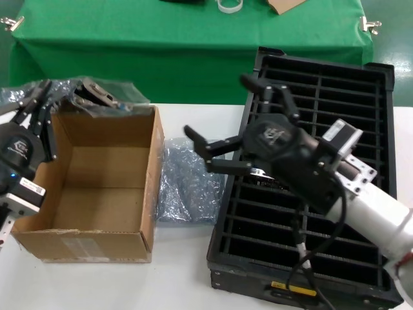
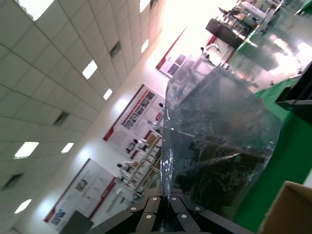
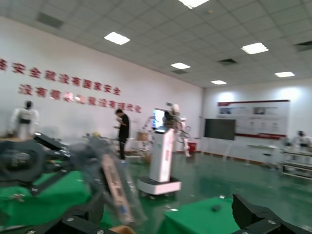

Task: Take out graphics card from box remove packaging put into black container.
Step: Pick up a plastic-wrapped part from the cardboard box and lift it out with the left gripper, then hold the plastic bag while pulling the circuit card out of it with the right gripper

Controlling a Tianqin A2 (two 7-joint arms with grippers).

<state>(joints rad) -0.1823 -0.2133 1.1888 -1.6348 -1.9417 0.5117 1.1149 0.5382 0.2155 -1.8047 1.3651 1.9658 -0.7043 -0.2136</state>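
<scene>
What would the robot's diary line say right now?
left end effector: shut on bagged graphics card above box | right end effector: open, empty, over black container | spare bag: on table

Bright, even light from ceiling panels [image 2: 90, 68] leaves only soft shadows on the white table [image 1: 181, 278]. The left wrist view blows out at upper right. The right wrist view is motion-blurred mainly at the left gripper and bag.

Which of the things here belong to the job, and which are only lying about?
Job:
- graphics card in its bag, held by the left gripper above the box
- black container
- right gripper, open, over the container's left edge

Lying about:
- crumpled bags between box and container
- green cloth
- tape roll
</scene>
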